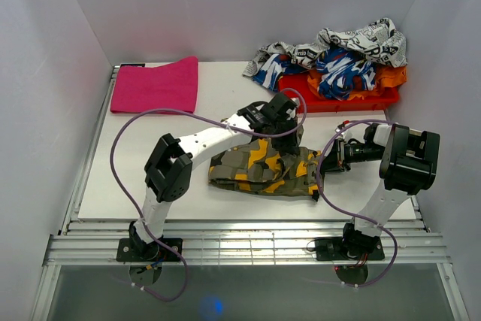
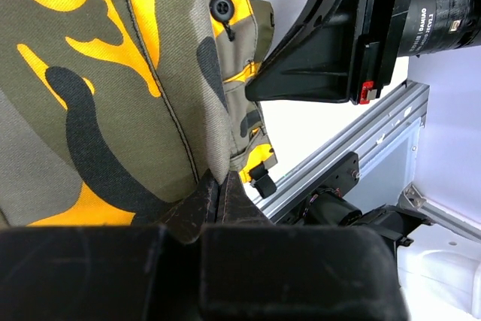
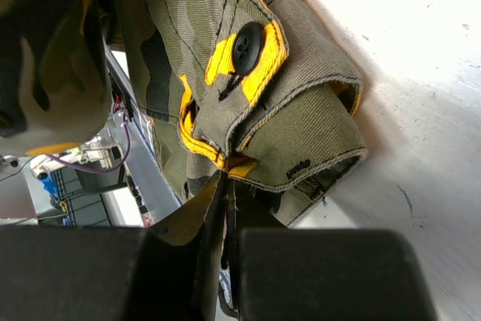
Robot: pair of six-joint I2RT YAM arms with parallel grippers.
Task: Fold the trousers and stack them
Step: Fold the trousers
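Note:
The camouflage trousers lie as a folded bundle on the white table, just in front of the middle. My left gripper is at the bundle's far right corner. In the left wrist view its jaws are shut on a fold of the trousers. My right gripper is at the bundle's right end. In the right wrist view its jaws are shut on the yellow-edged hem of the trousers, beside a buttoned pocket flap.
A folded pink cloth lies at the back left. A red tray at the back right holds a heap with a newsprint garment, a blue-and-white garment and orange cloth. White walls enclose the table; a metal rail runs along its front.

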